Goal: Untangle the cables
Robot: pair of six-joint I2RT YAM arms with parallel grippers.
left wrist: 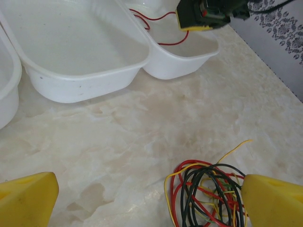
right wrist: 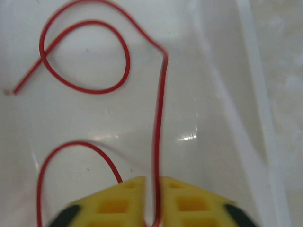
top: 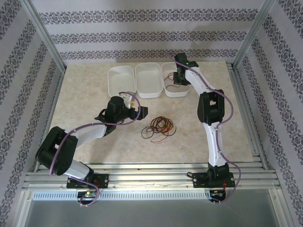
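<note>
Right gripper [right wrist: 152,189] pressed nearly together, letting go of red cable [right wrist: 160,99] that curls in loops inside rightmost white tub [right wrist: 265,85]. Left gripper [left wrist: 151,208] spread wide, low over desk [left wrist: 142,142], holding nothing. Tangle of red, black, yellow cables [left wrist: 208,194] lies on desk just beside one fingertip, apart from the tubs.
</note>
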